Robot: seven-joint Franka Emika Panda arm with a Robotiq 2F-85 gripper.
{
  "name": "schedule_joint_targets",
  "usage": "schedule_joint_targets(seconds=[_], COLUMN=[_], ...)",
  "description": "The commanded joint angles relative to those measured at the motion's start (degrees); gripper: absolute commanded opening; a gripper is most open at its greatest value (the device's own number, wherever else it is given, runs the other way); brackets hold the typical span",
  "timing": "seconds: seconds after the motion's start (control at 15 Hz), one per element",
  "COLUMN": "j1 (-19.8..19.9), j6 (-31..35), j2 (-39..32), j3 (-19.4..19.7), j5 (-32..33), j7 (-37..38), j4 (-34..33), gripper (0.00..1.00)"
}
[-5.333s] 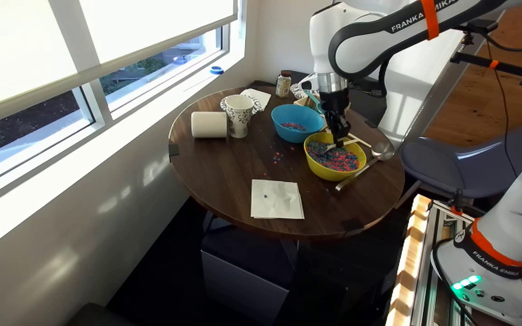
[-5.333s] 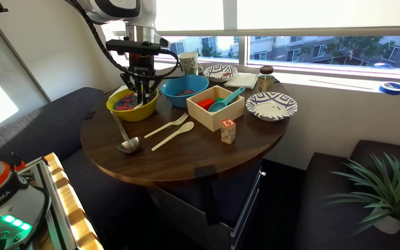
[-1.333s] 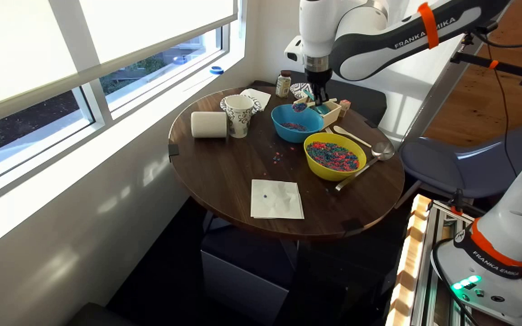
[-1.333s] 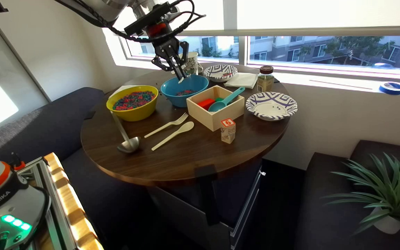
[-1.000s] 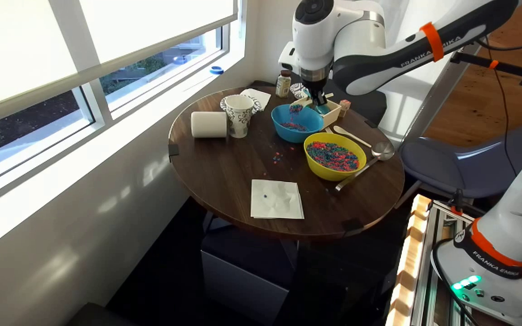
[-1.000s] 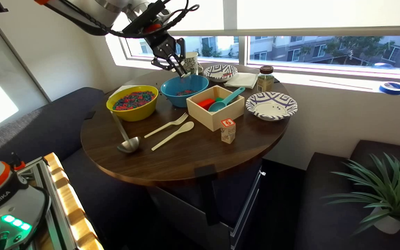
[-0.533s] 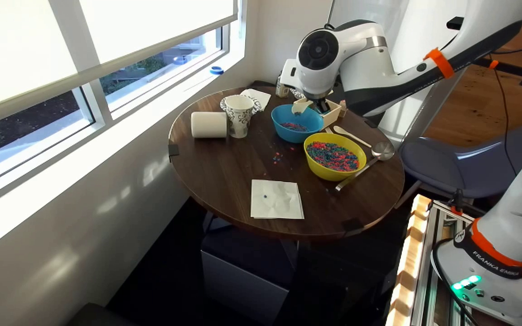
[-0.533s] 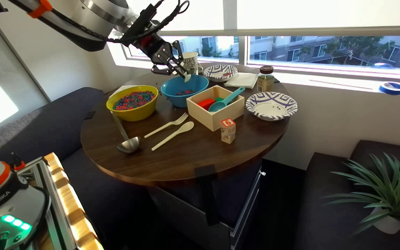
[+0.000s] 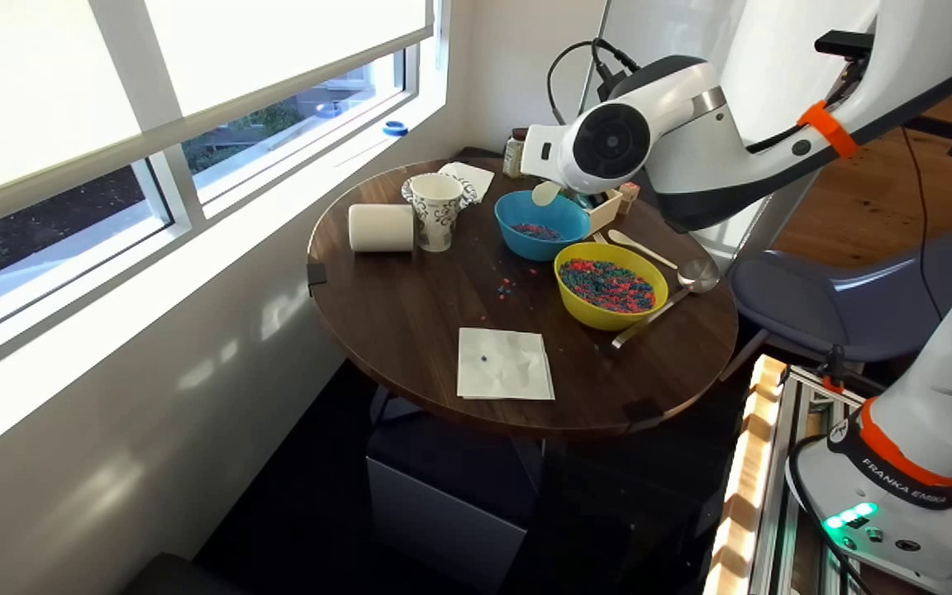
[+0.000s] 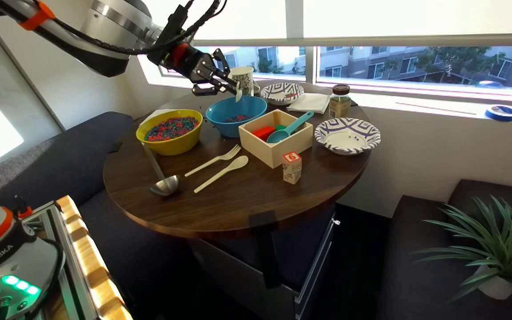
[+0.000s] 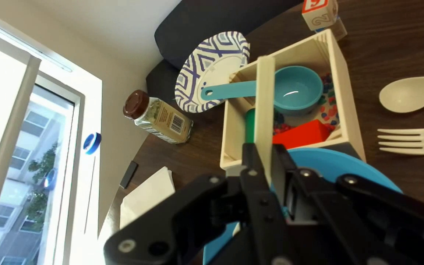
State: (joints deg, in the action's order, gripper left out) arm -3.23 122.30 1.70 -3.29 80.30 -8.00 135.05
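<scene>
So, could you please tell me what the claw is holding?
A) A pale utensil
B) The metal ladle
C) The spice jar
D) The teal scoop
A: in the wrist view the claw is shut on a pale utensil, whose rounded head shows close to the blue bowl in an exterior view.

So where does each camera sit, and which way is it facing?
An exterior view: raised, looking down over the table, window at picture left; arm and base show.
An exterior view: raised, looking across the table toward the window; arm, gripper and base show.
Wrist view: on the arm itself, looking past the gripper's fingers and the spoon they hold toward the wooden box.
Both exterior views share the yellow bowl and blue bowl.
</scene>
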Motion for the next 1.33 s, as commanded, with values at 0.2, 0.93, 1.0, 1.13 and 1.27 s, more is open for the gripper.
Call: schedule_joint_targets(seconds=[0.2, 0.93, 1.0, 1.13, 1.27], j1=[-0.5, -3.3, -3.6, -3.7, -3.4], j6=[-4.3, -23.7, -25.0, -27.0, -28.4], j2=[5.1, 9.7, 9.6, 9.1, 8.0], j3=[0.0, -0.2, -0.2, -0.3, -0.1], j5=[-13.9, -48.8, -50.6, -52.7, -53.4], j7=[-3.7, -20.2, -20.9, -21.3, -20.9], j4=[2.2, -1.6, -1.7, -1.9, -2.1], gripper=[0.03, 0.03, 0.03, 0.03, 0.03])
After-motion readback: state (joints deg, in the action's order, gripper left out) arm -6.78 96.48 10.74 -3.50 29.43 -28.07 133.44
